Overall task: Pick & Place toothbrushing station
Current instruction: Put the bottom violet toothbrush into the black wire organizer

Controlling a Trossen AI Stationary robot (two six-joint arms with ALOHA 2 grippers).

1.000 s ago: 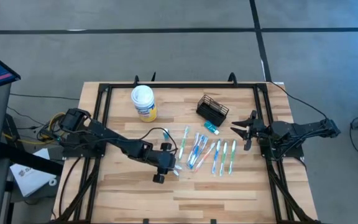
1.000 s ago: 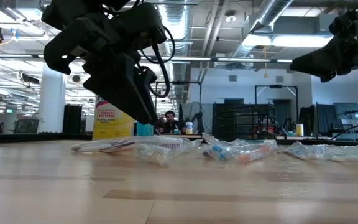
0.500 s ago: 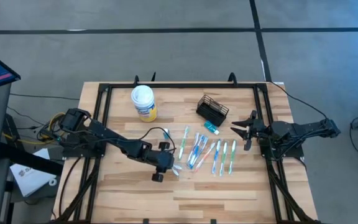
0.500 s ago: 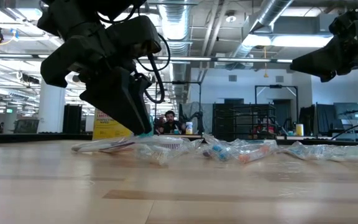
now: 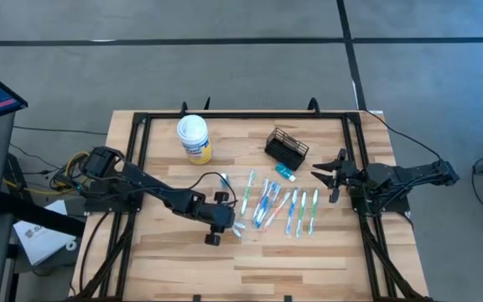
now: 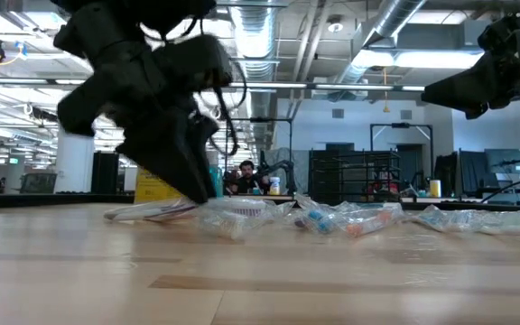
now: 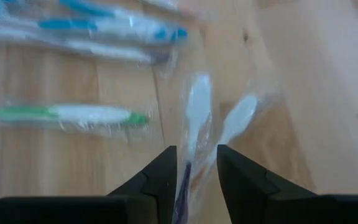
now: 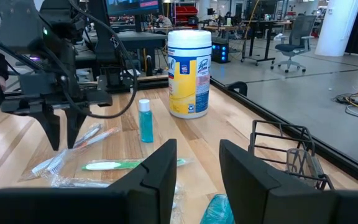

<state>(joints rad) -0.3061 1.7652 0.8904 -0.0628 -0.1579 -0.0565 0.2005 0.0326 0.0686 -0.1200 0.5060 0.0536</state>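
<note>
The left tool [image 5: 225,222] sits low at the desk's [image 5: 166,252] six o'clock side, its fingers [image 7: 163,177] straddling a wrapped toothbrush [image 7: 194,118] with a narrow gap; whether they pinch it I cannot tell. The right tool [image 5: 332,178] hovers at three o'clock, fingers spread, holding nothing. The toothbrushing station [image 5: 287,148], a black mesh caddy, stands toward one o'clock, near the right tool. A yellow canister [image 5: 194,138] stands at eleven o'clock.
</note>
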